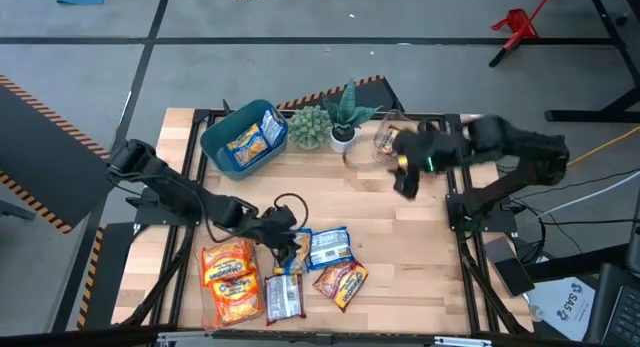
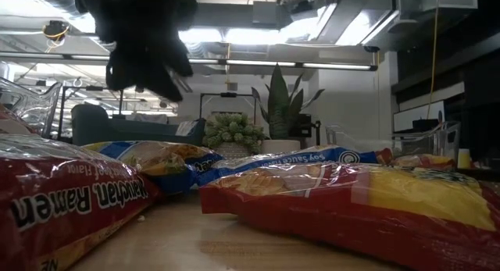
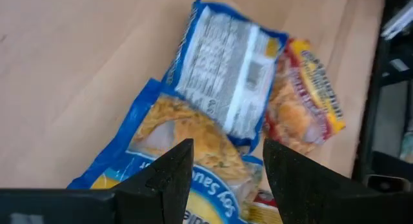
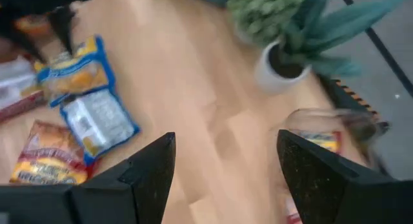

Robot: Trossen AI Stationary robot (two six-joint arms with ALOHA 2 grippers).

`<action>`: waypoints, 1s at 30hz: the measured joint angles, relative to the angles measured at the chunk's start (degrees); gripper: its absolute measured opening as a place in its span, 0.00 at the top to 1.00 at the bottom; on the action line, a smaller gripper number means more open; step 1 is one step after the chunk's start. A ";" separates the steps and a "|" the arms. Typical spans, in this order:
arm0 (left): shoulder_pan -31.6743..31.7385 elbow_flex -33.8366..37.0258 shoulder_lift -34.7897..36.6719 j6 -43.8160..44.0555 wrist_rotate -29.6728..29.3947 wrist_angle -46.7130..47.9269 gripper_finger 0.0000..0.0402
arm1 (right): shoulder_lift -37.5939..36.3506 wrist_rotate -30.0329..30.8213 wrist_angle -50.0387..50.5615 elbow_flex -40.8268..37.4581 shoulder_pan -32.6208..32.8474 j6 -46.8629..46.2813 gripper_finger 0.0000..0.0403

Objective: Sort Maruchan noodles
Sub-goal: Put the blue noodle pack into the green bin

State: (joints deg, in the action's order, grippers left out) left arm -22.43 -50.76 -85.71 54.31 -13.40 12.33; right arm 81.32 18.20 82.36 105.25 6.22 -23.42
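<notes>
On the wooden table [image 1: 400, 247], the teal bin [image 1: 222, 139] at the back holds one noodle packet [image 1: 247, 140], while the left hand [image 1: 287, 244], fingers parted, hovers over a blue packet [image 1: 328, 248] lying lengthwise across the table, and the right hand [image 1: 407, 182] hangs partly open near a clear tub [image 1: 385, 137].

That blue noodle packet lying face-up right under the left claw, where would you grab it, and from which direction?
From straight above, probably. The face-up blue packet lies flat on the table, and the left gripper is open over it. Its long side rests against another blue packet lying label-down, so I'd pinch across the near half, fingers straddling its narrow width.
</notes>
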 joint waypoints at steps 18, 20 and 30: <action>6.31 0.02 -7.00 0.21 7.52 6.38 0.55 | -8.29 2.35 -42.65 -53.46 22.46 -27.07 0.37; 7.43 -0.14 -8.00 -0.62 8.02 5.76 0.55 | -8.30 2.74 -45.24 -54.44 23.05 -27.28 0.37; 13.24 -0.13 -9.51 -3.61 6.68 2.79 0.55 | -7.87 8.31 -48.45 -54.49 23.43 -20.45 0.37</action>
State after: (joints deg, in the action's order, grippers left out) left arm -9.19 -50.89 -95.22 50.70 -6.72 15.12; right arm 73.46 26.51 33.91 50.76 29.65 -43.87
